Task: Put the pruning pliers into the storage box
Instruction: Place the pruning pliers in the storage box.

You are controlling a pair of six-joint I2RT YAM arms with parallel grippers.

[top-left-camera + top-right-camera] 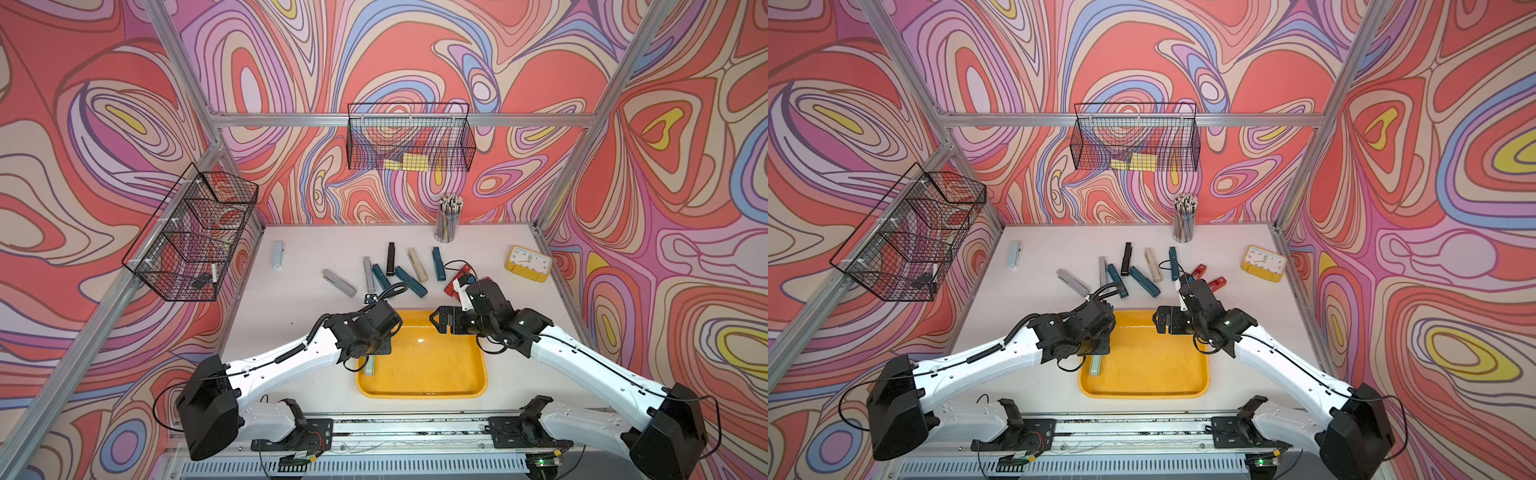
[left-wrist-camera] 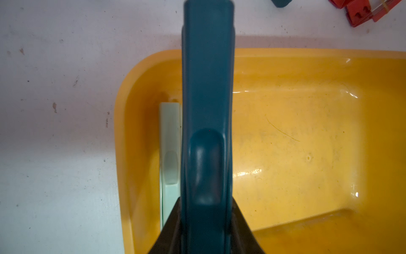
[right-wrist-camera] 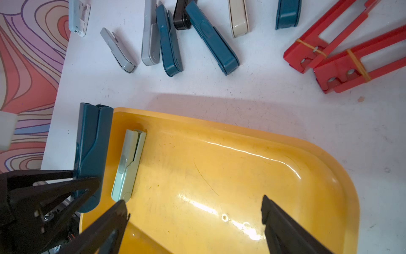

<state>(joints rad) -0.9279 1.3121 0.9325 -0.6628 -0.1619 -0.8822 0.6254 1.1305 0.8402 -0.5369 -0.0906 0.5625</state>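
Teal pliers point(image 2: 207, 110), clamped in left gripper point(image 2: 206, 222), cover one edge of pale green pliers point(image 2: 170, 132) in storage box point(image 2: 285, 53). Right gripper point(image 3: 194, 202): jaws wide, empty.

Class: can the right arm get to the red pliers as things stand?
Probably yes. The right gripper is open over the yellow tray, and the red pliers lie nearby on bare table, nothing between.

storage box point(image 1: 419, 392): shallow yellow tray, rounded corners
pale green pliers point(image 3: 128, 165): flat inside, along its wall
teal pliers point(image 2: 206, 88): clamped in left gripper point(image 3: 86, 177), over its corner rim
loose pliers point(image 3: 212, 37): grey, teal, black, beige, red, scattered on surface point(image 3: 241, 92) beyond
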